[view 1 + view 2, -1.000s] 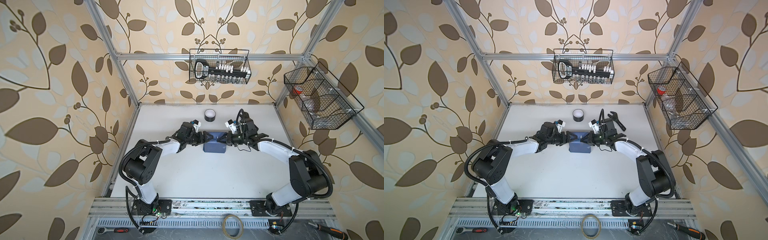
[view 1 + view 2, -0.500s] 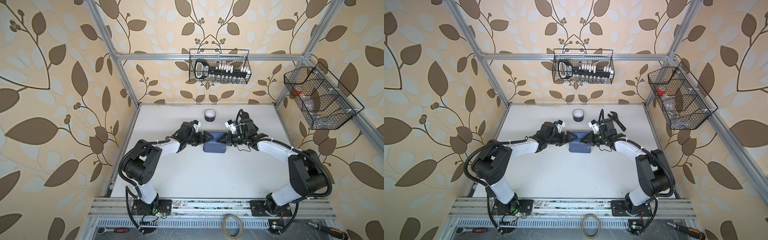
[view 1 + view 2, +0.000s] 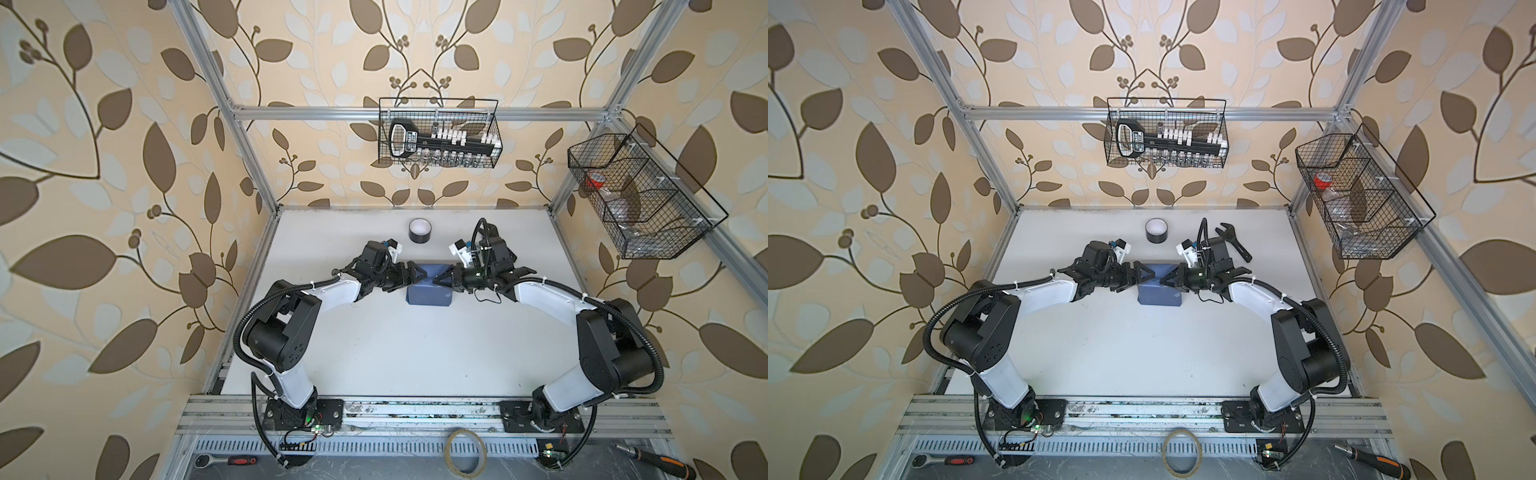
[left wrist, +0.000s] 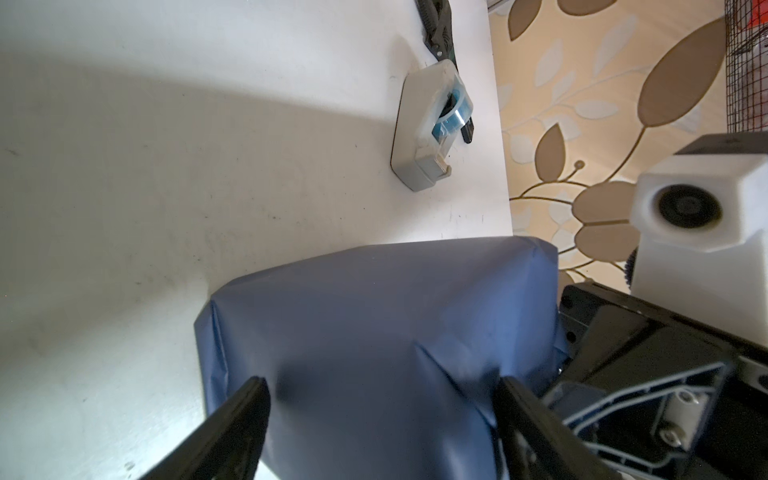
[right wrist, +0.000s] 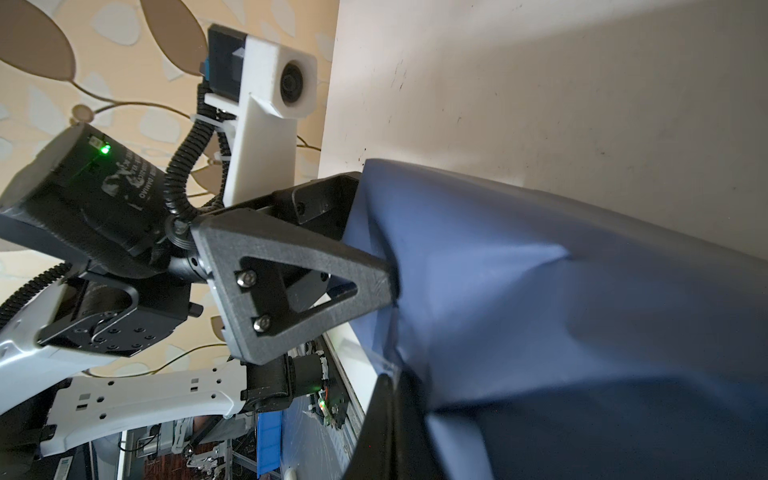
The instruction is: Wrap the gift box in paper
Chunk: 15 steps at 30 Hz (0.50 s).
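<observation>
- Leaf-patterned beige wallpaper lines an aluminium-framed cell, with a white matt surface [image 3: 395, 353] below.
- Left claw [image 3: 419, 275], black with triangular fingers, is at the parcel's left end. In the left wrist view its fingers [image 4: 249, 399] stand well apart over the paper's top face. In the right wrist view one fingertip [image 5: 374, 286] touches the paper at that end.
- Black tape roll with a white centre [image 3: 419, 229] lies on the surface beyond the parcel, towards the back wall, apart from both claws.
- Thin slate-blue paper sheet [image 3: 429, 293] [image 3: 1160, 295] is folded around the gift box as a flat block. It lies mid-surface, between the two claws. The box is fully covered and none of it shows. Creases run at the parcel's corners.
- Right claw [image 3: 438, 279], also black, has its fingers together, tips against the parcel's right end. Cannot tell whether a fold of paper is nipped between them.
- Black adjustable wrench [image 3: 1233, 241] lies on the surface behind the right arm, in a top view.
- White-and-grey tape dispenser with a blue roll [image 4: 424, 129] lies just beside the wrench, seen in the left wrist view.
- Black wire basket [image 3: 715, 216] hangs on the right wall.
</observation>
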Each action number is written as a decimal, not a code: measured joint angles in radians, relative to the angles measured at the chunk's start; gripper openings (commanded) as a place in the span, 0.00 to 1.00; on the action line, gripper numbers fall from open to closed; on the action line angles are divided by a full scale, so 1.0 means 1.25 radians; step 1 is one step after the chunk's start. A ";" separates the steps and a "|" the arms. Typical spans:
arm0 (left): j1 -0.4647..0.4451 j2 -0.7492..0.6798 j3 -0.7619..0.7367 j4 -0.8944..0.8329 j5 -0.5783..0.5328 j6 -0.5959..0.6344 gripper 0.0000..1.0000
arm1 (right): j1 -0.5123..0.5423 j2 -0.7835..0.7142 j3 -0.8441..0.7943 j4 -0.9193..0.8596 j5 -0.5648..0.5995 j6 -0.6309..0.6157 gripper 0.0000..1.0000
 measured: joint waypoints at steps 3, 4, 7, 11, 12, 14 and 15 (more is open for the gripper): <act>-0.001 0.001 0.002 0.000 0.001 0.006 0.81 | 0.000 -0.002 0.000 0.000 -0.002 0.003 0.00; -0.001 0.001 0.002 0.000 0.002 0.007 0.81 | 0.000 -0.004 0.000 -0.002 -0.002 0.004 0.00; -0.001 0.004 0.005 0.001 0.002 0.010 0.80 | 0.000 -0.022 0.000 -0.016 -0.001 0.010 0.00; -0.001 0.012 0.013 0.002 0.006 0.018 0.80 | 0.000 -0.065 0.000 -0.023 0.001 0.020 0.00; -0.001 0.013 0.013 0.002 0.007 0.020 0.80 | 0.000 -0.077 0.001 -0.024 0.001 0.023 0.00; -0.001 0.014 0.014 0.002 0.008 0.023 0.80 | 0.000 -0.092 0.004 -0.025 0.001 0.027 0.00; -0.001 0.015 0.015 0.002 0.008 0.023 0.80 | 0.000 -0.096 0.007 -0.025 0.001 0.030 0.00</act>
